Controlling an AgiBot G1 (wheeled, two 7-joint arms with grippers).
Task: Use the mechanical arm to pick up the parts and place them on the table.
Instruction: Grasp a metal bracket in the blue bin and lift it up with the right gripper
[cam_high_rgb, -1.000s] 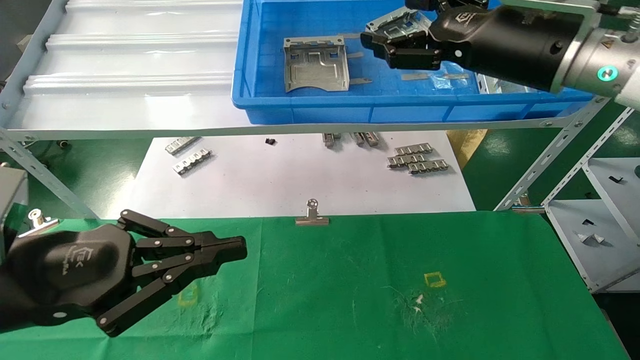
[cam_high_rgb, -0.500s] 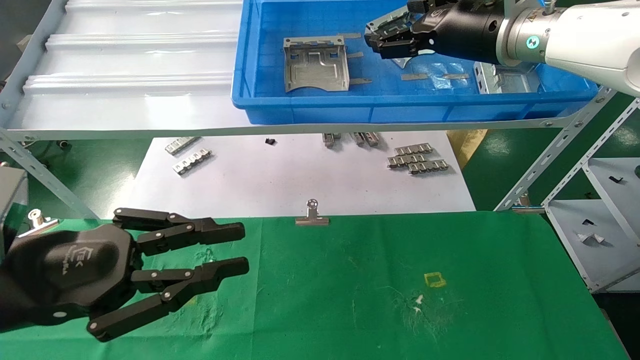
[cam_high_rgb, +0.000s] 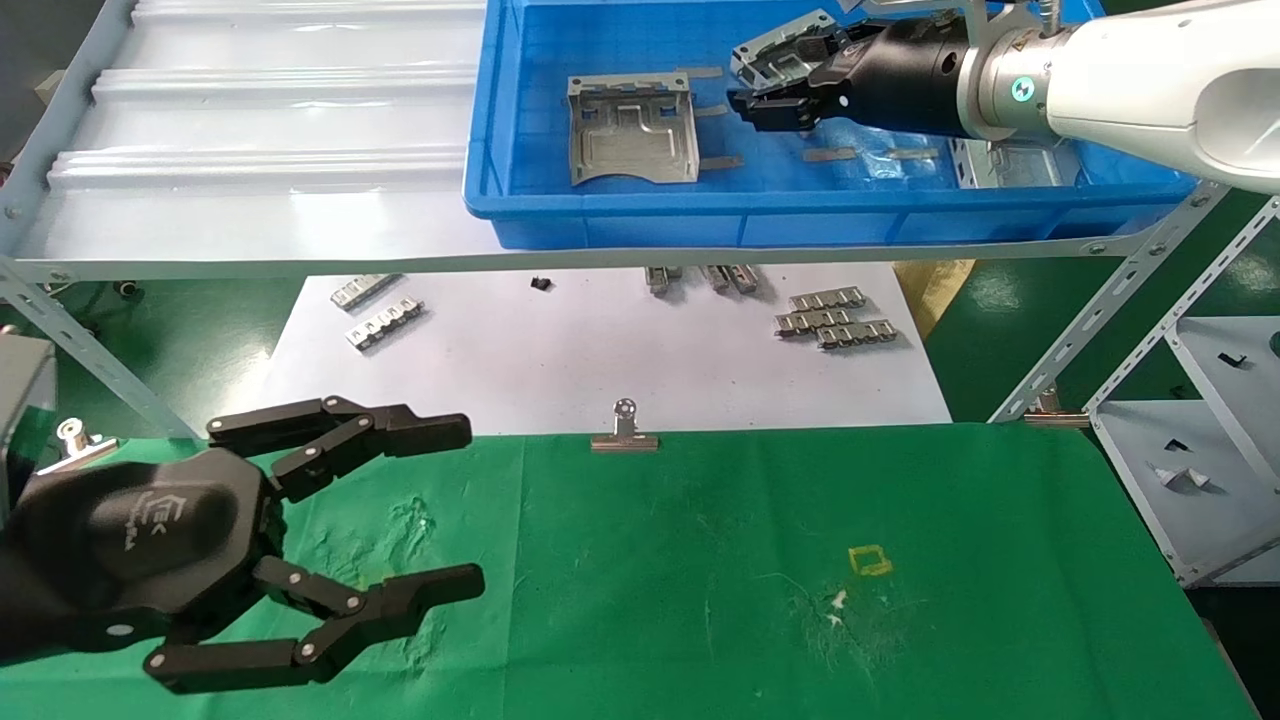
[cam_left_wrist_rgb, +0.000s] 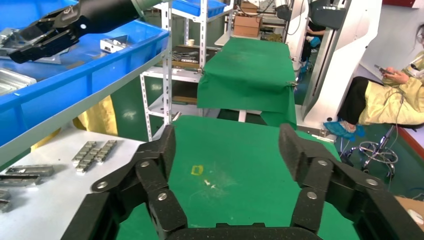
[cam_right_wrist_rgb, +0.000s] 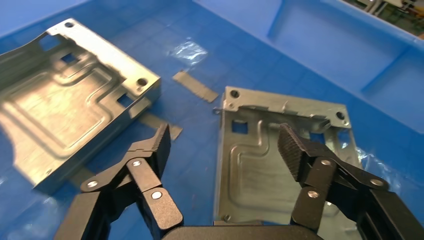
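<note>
Overhead, blue crate (cam_high_rgb: 640, 225) on shelf, wrinkled green table (cam_high_rgb: 700, 600), white sheet (cam_high_rgb: 560, 360)

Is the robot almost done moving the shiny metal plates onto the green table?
No, it is only beginning. Nothing is done: no plate lies on the green table. In hand: the right gripper is open over one plate in the blue crate, not holding it. Left to do: that plate, another plate beside it and a third farther right. The left gripper hangs open over the table.

3 silver parts (cam_high_rgb: 631, 128) flat in blue crate (cam_high_rgb: 610, 215).
</note>
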